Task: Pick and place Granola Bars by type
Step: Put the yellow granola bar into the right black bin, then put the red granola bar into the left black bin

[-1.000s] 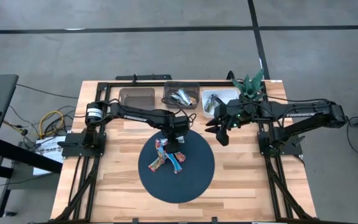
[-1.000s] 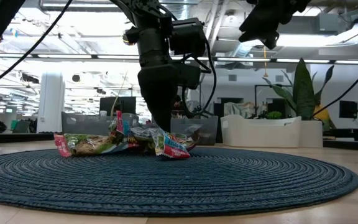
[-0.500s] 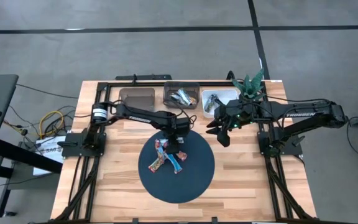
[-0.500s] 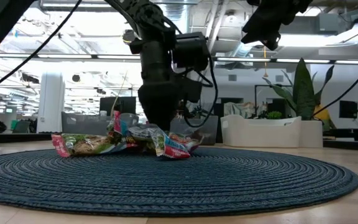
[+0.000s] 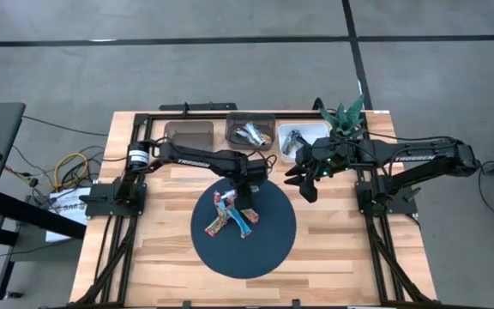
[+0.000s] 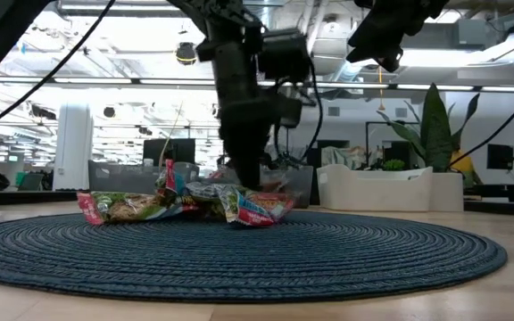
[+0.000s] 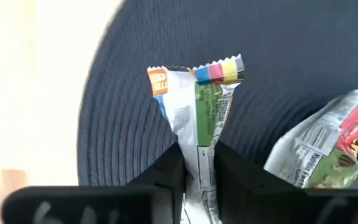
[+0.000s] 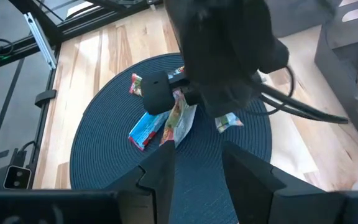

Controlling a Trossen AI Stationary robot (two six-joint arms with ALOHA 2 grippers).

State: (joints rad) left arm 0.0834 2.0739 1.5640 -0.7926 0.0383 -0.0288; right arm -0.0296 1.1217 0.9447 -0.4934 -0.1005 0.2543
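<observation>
On the light wooden table (image 5: 161,257) lies a round dark-blue woven mat (image 5: 268,245), and a small heap of foil-wrapped granola bars (image 5: 230,216) sits on the mat's left part. Behind the mat, along the table's far edge, three rectangular bins (image 5: 250,131) stand in a row, the middle and right ones holding bars, with a green leafy plant (image 5: 346,116) just right of them. The left gripper (image 5: 243,199) stands over the heap's far side, pinched on one wrapped bar (image 7: 199,118), while the right gripper (image 5: 306,184) hangs above the mat's far right edge.

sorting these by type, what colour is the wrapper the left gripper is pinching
Silver-white and green, with an orange patch and a multicoloured end strip: the pinched granola bar shows best in the left wrist view.
</observation>
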